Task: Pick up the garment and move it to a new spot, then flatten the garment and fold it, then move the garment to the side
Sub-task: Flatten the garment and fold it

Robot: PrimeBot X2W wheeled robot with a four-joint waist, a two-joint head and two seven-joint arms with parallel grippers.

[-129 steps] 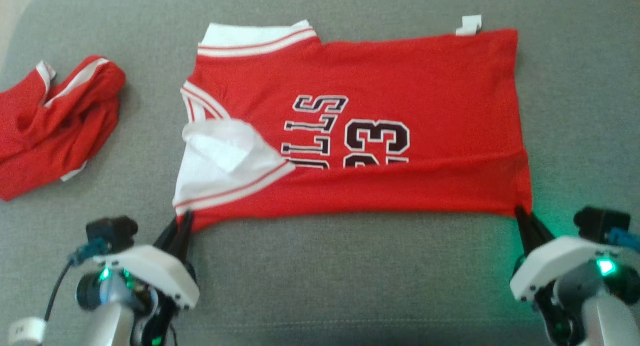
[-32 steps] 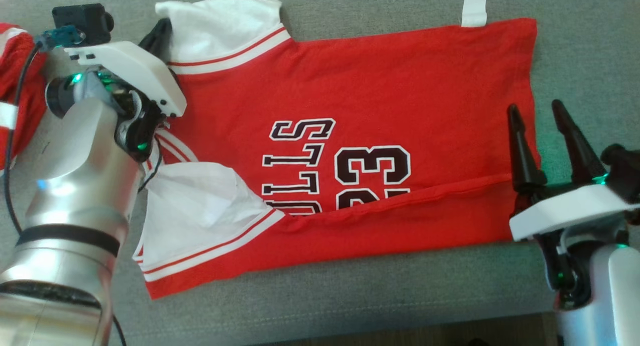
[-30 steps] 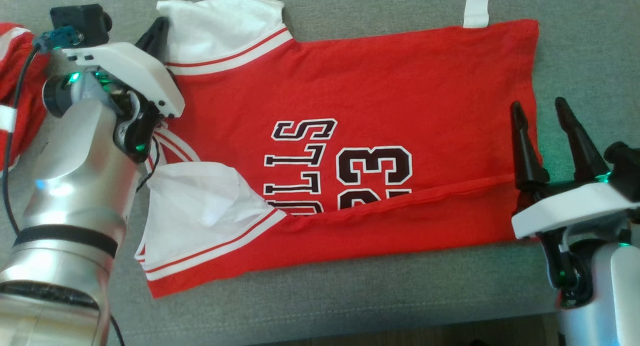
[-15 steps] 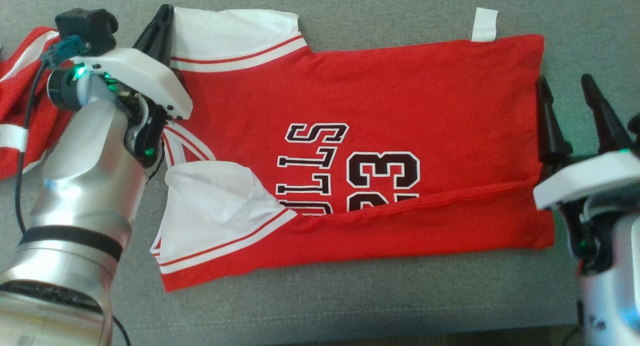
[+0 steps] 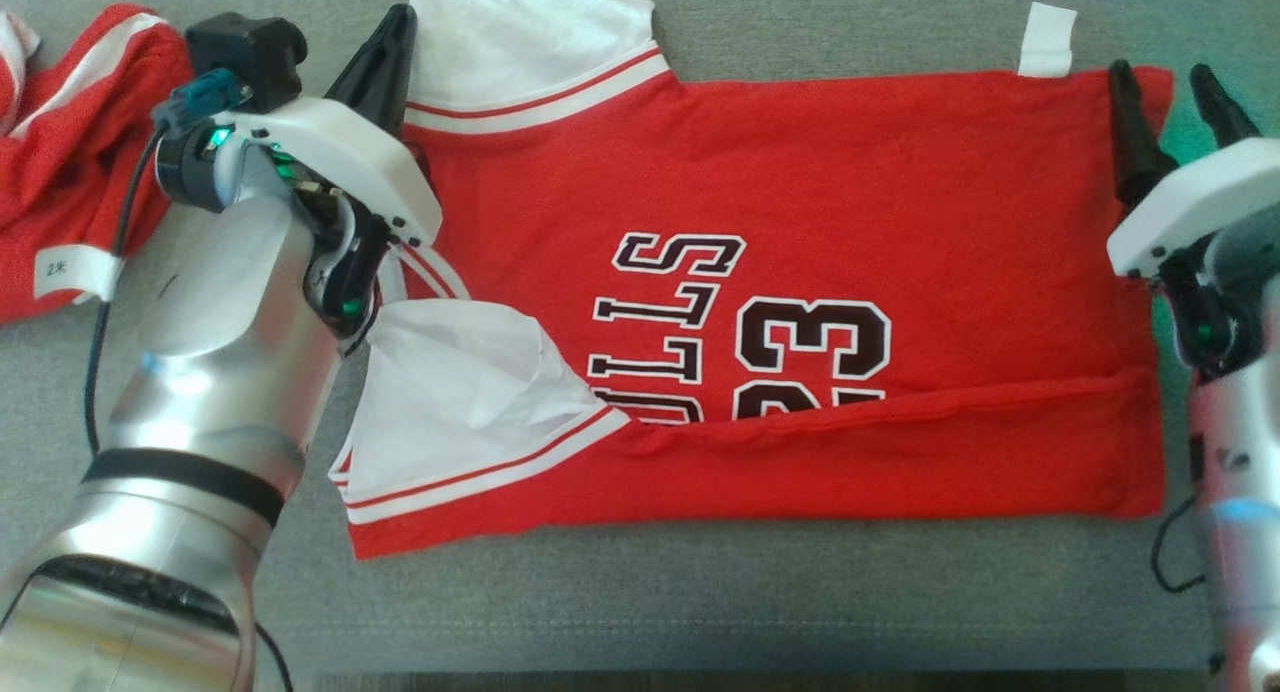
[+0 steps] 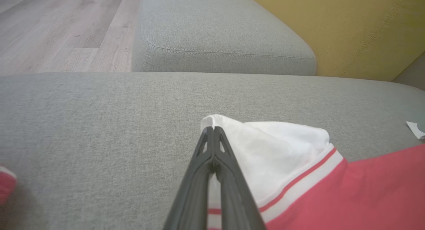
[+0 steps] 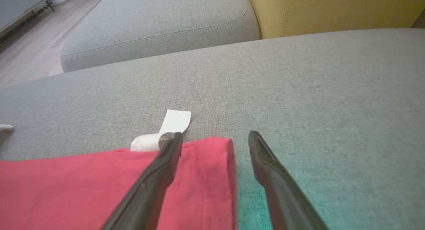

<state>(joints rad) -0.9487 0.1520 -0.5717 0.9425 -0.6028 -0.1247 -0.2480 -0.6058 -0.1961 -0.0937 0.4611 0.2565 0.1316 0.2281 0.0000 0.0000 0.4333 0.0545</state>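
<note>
A: What changed for us?
B: Our right gripper (image 5: pixel 1160 72), jaws apart, has reached the two o'clock corner of the jersey (image 5: pixel 800 272) on the cushion (image 5: pixel 700 592). Our left gripper (image 5: pixel 392 42) stays clamped on its eleven o'clock shoulder. We judge the next fold close.

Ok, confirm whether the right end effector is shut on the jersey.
No, the right end effector is open, one finger over the red jersey, the other over grey cushion.

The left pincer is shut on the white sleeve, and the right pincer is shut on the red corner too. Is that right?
No. The right pincer is open, one finger over the corner of the red jersey and one past its edge; the right wrist view shows it. The left pincer is shut on the white sleeve.
</note>
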